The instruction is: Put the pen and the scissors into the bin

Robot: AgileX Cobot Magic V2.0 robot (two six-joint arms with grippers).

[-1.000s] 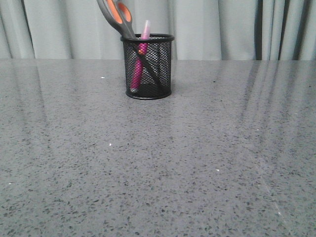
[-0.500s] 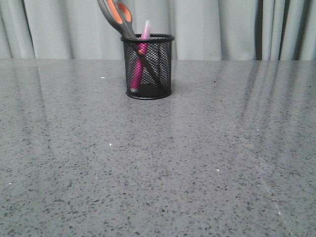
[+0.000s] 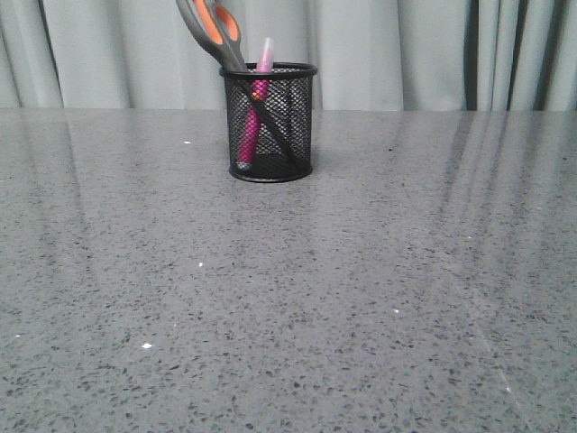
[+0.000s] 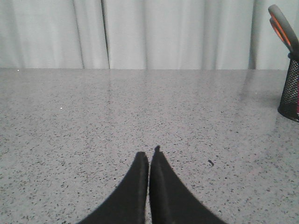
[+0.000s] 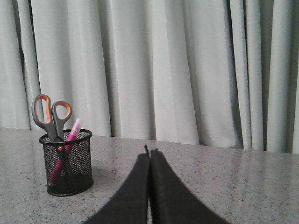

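On the grey speckled surface (image 3: 288, 298), the far black wire-mesh bin (image 3: 270, 122) holds my magenta-pink pen (image 3: 252, 117) and grey orange-lined scissors (image 3: 213, 27); my left end effector (image 4: 149, 156) and right end effector (image 5: 150, 153) are both closed, empty.

The bin (image 3: 270, 122) stands on the table (image 3: 288, 298), far back and left of centre, before the curtain (image 3: 388, 54). The pen (image 3: 253, 113) and scissors (image 3: 216, 32) stand in it, handles leaning left.

No readable text or labels appear anywhere.
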